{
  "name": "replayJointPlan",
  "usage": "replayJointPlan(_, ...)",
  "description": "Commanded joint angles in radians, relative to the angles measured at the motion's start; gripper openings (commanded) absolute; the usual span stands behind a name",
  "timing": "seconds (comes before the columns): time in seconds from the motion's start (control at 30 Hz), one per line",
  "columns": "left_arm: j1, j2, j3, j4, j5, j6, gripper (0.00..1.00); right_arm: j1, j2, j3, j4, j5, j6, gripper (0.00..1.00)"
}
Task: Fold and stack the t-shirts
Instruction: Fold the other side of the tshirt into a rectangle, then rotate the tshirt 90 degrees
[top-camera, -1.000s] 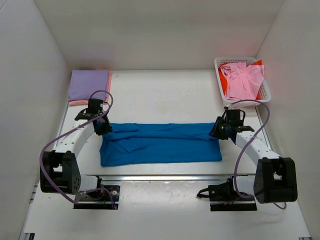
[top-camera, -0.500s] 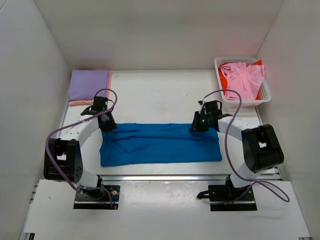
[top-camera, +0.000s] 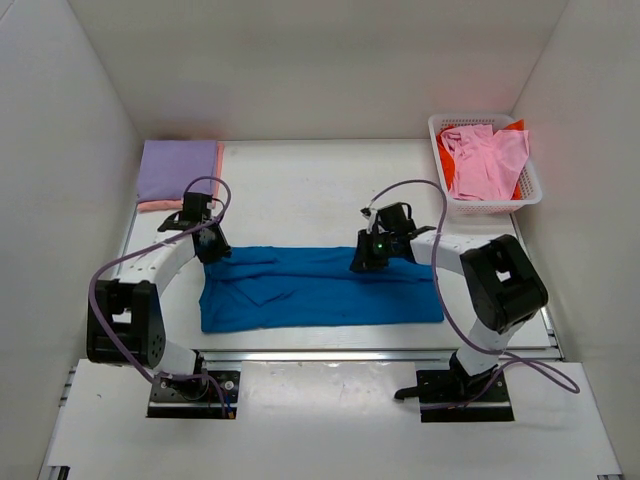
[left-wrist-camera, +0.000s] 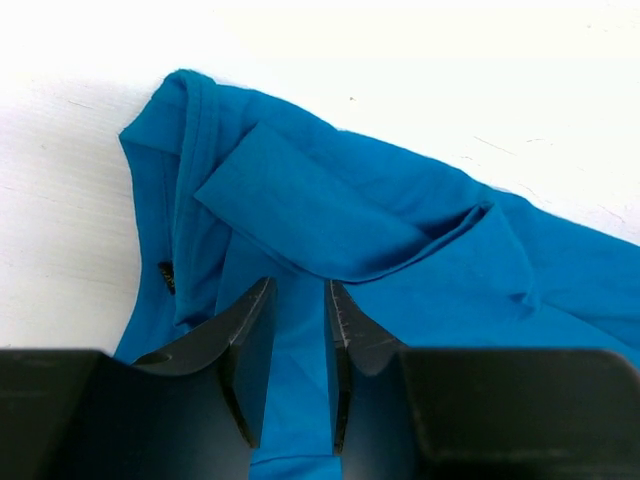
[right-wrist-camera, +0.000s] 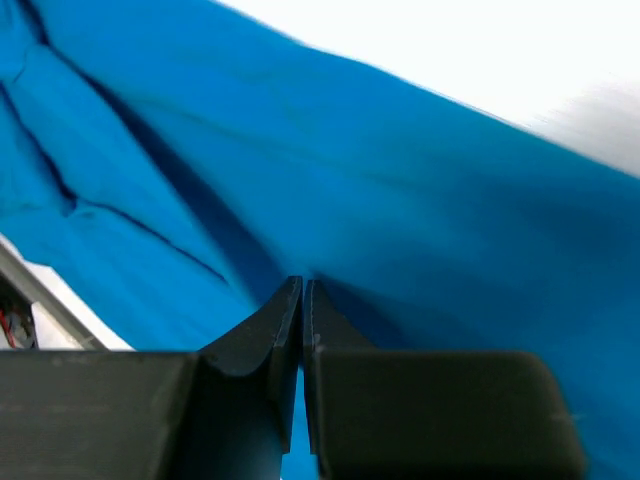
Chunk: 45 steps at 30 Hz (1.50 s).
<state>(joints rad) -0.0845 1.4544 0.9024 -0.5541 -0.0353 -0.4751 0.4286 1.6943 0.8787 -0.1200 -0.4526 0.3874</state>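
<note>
A bright blue t-shirt (top-camera: 320, 290) lies on the table folded into a long strip. My left gripper (top-camera: 212, 247) sits low over its left end, the jaws a narrow gap apart. In the left wrist view, the left gripper (left-wrist-camera: 298, 300) shows flat blue cloth (left-wrist-camera: 400, 240) in that gap, with a folded sleeve flap ahead. My right gripper (top-camera: 366, 258) hovers over the strip's far edge, right of centre. In the right wrist view, the right gripper (right-wrist-camera: 302, 290) has its jaws pressed together above the blue cloth (right-wrist-camera: 400, 170), and no cloth shows between them.
A folded lavender t-shirt (top-camera: 178, 170) lies on a salmon one (top-camera: 160, 206) at the far left corner. A white mesh basket (top-camera: 437, 150) at the far right holds pink t-shirts (top-camera: 485, 160) and an orange-red one (top-camera: 515, 127). White walls enclose the table.
My right gripper has moved left from the shirt's right end to over its far edge and closed its jaws. The left gripper shifted slightly towards the shirt's left corner. The shirt has not moved.
</note>
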Motion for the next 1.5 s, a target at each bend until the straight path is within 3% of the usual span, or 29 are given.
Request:
replayJointPlan(0.0,0.009,-0.080,-0.008,0.003,0.014,0.009,0.38,0.050,0.039,0.080,0.019,-0.052,-0.027,0.03)
replayJointPlan(0.47,0.003,-0.210,-0.086,-0.043,0.017,0.012,0.39,0.260,0.179,0.157,0.037,-0.072,-0.016,0.02)
replayJointPlan(0.7,-0.047,-0.262,-0.163,-0.059,0.011,-0.037,0.39,0.322,0.206,0.252,-0.075,0.021,-0.099,0.00)
replayJointPlan(0.93,-0.100,-0.217,-0.220,-0.035,-0.063,-0.083,0.38,0.172,-0.042,0.160,-0.144,0.237,-0.139,0.08)
replayJointPlan(1.0,-0.130,-0.183,-0.218,-0.009,-0.077,-0.092,0.38,0.098,-0.096,0.126,-0.159,0.275,-0.157,0.22)
replayJointPlan(1.03,-0.133,-0.172,-0.218,0.008,-0.072,-0.102,0.38,0.067,-0.102,0.109,-0.164,0.275,-0.171,0.23)
replayJointPlan(1.13,-0.181,-0.109,-0.205,0.032,-0.094,-0.125,0.37,-0.083,-0.065,0.101,-0.208,0.275,-0.205,0.11)
replayJointPlan(1.3,-0.222,0.046,-0.123,0.049,-0.114,-0.138,0.37,-0.154,-0.042,0.028,-0.222,0.318,-0.209,0.08)
replayJointPlan(1.47,-0.228,0.185,-0.016,0.071,-0.098,-0.126,0.36,-0.174,-0.074,-0.052,-0.243,0.405,-0.109,0.05)
